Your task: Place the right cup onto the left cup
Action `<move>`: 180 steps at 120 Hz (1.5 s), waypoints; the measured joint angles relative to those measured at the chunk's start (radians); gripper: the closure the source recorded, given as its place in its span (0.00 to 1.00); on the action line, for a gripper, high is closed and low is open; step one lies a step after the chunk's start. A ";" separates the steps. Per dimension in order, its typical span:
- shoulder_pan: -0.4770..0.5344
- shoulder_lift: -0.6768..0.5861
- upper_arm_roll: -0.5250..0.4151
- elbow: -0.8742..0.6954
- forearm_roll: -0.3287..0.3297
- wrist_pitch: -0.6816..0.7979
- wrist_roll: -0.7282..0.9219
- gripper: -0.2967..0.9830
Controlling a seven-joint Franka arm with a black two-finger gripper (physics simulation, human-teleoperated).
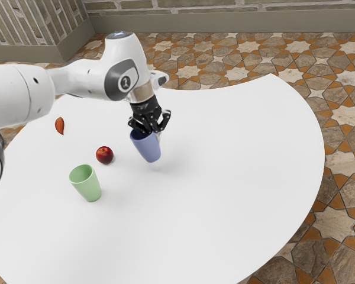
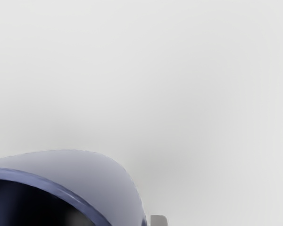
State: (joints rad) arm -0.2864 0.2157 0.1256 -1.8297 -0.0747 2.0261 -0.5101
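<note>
The pincer [image 1: 153, 131] is pinching the blue cup [image 1: 148, 149] by its wall, seemingly a little above the desk [image 1: 225, 183]; the green cup [image 1: 90, 187] stands near the apple [image 1: 105, 155].

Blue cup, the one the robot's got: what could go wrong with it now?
The blue cup might slip or swing, because the gripper has it up by the rim, not around its middle.

The red apple sits near the way over to the green cup, so a low move might bump it and make it roll.

The green cup stands loose on the table, so a crooked landing might tip it over.
</note>
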 joint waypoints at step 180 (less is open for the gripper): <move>0.178 -0.354 0.055 -0.332 0.140 -0.133 -0.183 0.84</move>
State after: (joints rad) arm -0.1084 -0.1385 0.1809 -2.1613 0.0655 1.8935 -0.6936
